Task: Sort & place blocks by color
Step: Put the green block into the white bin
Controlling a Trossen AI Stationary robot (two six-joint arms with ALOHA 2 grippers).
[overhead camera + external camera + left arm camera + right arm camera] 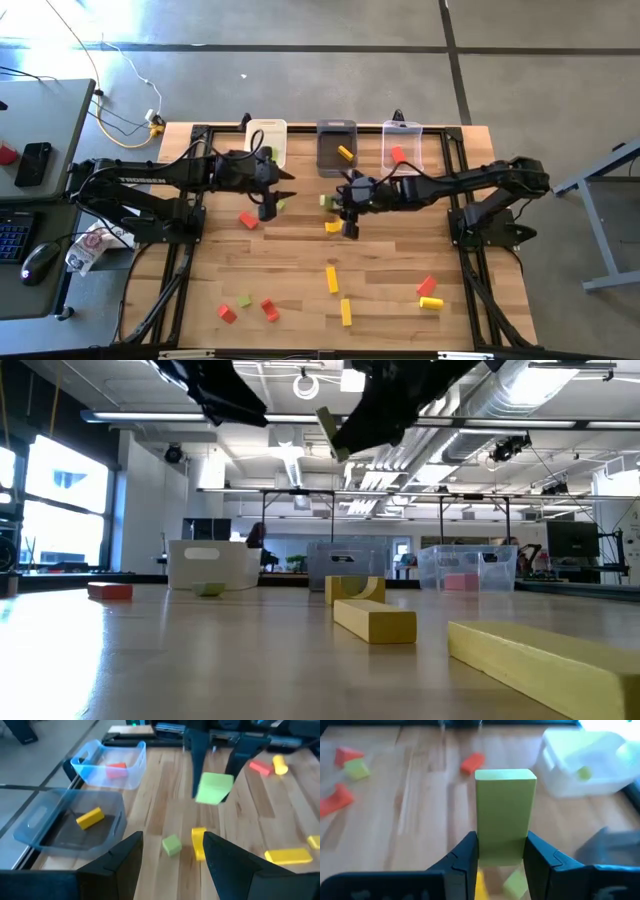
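My right gripper [502, 856] is shut on a light green block [505, 812] and hangs above the table's middle [340, 203], high in the low view [345, 435]. My left gripper [172, 865] is open with nothing between its fingers. It hovers left of the right gripper, near the white bin [278, 192]. On the table below lie a green cube [171, 844] and a yellow block [198, 842]. The white bin [267, 140] holds a green block, the dark grey bin [337, 148] a yellow one, and the clear bin [402, 145] a red one. My right gripper pinches the green block between its two fingers [468, 855], by two opposite sides at its near end [500, 851]. The rest of the block sticks out past the fingertips. The fingers slant down from the table's right side. The block is lifted clear of the table and tilted [330, 432].
Loose blocks lie scattered toward the near edge: yellow bars [332, 278] [346, 312], red ones [227, 313] [270, 310] [426, 286], a green one [244, 300] and a yellow one [431, 303]. A red block [248, 220] lies below my left gripper. The three bins line the far edge.
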